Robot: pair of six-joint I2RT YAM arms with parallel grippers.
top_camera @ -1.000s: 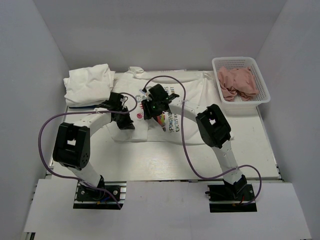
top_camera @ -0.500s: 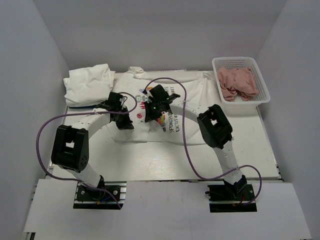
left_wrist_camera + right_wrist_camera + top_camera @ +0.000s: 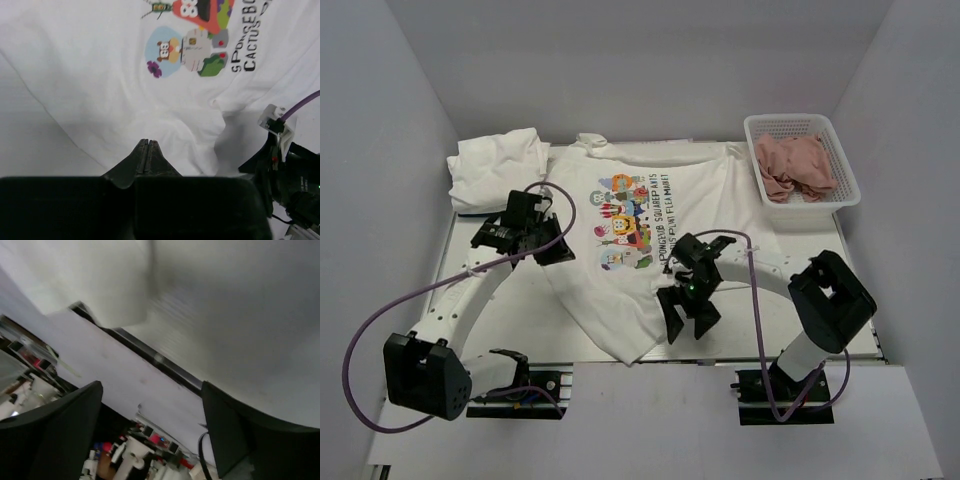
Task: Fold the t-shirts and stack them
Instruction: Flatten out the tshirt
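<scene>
The white table [image 3: 805, 240] fills the middle of the overhead view, and much of it is under the printed t-shirt [image 3: 650, 200]. The shirt is spread print-up from the upper centre down toward the lower edge, and that is probably so the sleeves and sides can be turned in. Its lower hem is not square yet: one lobe sags toward the bottom centre, so this looks like flattening work and no fold has been started. In the upper left corner sits the folded bundle [image 3: 500, 165], parked clear of the work area, most likely as the base of the stack. In the upper right the basket [image 3: 790, 120] holds a pink cloth [image 3: 798, 165], well apart from everything else. The left gripper [image 3: 558, 247] is at the shirt's left edge. In its own camera the left gripper [image 3: 145, 146] has its jaws pressed tight together, with fabric puckering toward the tip. Whether a fold is actually nipped there cannot be told. The right gripper [image 3: 688, 322] sits low at the hem with its jaws spread wide, and its wrist view [image 3: 150, 390] shows nothing between them.
</scene>
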